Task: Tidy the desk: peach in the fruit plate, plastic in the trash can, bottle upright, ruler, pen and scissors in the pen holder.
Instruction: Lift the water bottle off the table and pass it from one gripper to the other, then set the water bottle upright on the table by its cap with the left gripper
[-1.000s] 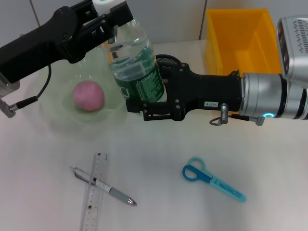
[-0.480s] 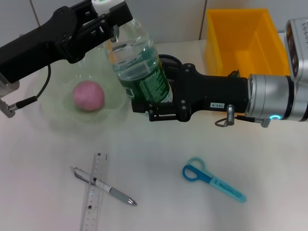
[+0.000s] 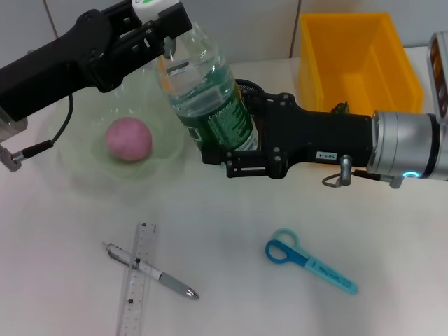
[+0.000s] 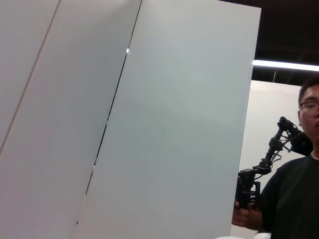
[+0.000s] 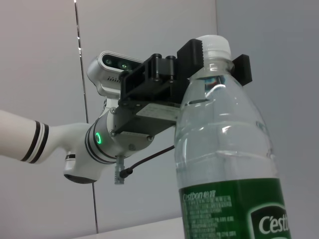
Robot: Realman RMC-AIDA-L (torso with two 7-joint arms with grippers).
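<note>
A clear water bottle (image 3: pixel 199 77) with a green label and white cap hangs tilted above the desk, held at both ends. My left gripper (image 3: pixel 159 11) is shut on its cap, which the right wrist view confirms at the left gripper (image 5: pixel 215 56) over the bottle (image 5: pixel 224 164). My right gripper (image 3: pixel 218 136) is shut around the labelled lower body. The pink peach (image 3: pixel 129 138) lies in the clear fruit plate (image 3: pixel 77 164). Ruler (image 3: pixel 137 280) and pen (image 3: pixel 150 270) lie crossed at the front left, blue scissors (image 3: pixel 308 260) at the front right. The black mesh pen holder (image 3: pixel 246 87) peeks out behind the bottle. The plastic is out of view.
A yellow bin (image 3: pixel 357 59) stands at the back right, behind my right arm. The left wrist view shows only a wall panel and a person far off.
My right gripper has shifted to the right with the bottle's lower body, so the bottle leans more. The left gripper has stayed on the cap.
</note>
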